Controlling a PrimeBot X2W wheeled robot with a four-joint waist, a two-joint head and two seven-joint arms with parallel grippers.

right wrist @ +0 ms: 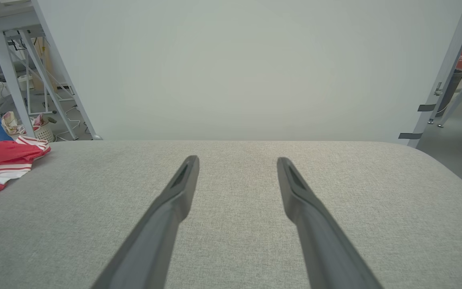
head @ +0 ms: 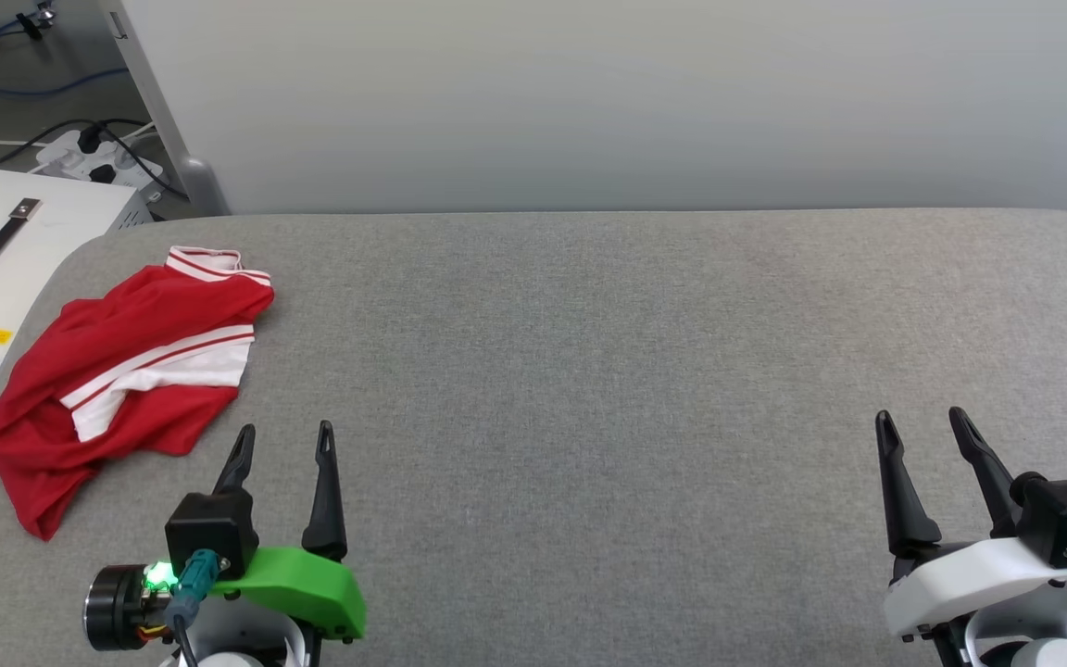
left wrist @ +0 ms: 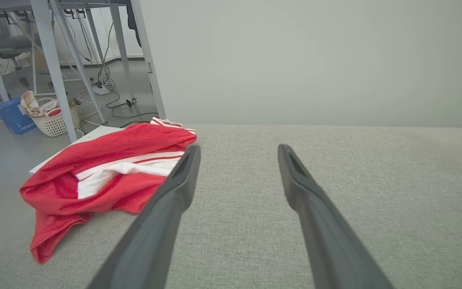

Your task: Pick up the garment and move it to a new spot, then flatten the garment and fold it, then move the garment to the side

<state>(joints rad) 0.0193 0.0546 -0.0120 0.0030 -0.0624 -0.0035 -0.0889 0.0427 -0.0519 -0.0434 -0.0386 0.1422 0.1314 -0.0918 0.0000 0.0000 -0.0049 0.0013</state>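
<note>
Red garment (head: 144, 315) lies untouched; left gripper (head: 286, 426) and right gripper (head: 920, 413) gape empty.

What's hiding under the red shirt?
The garment lies crumpled on the gray table, near its left edge, so table fabric is around it. A white striped part shows on top. Anything beneath the folds is covered, so I cannot tell.

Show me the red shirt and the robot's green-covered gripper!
Crumpled red-and-white shiny jersey (head: 163, 308), head view, on its red upper fold.
Left gripper with green cover (head: 285, 428), head view, midway between its dark fingertips.
</note>
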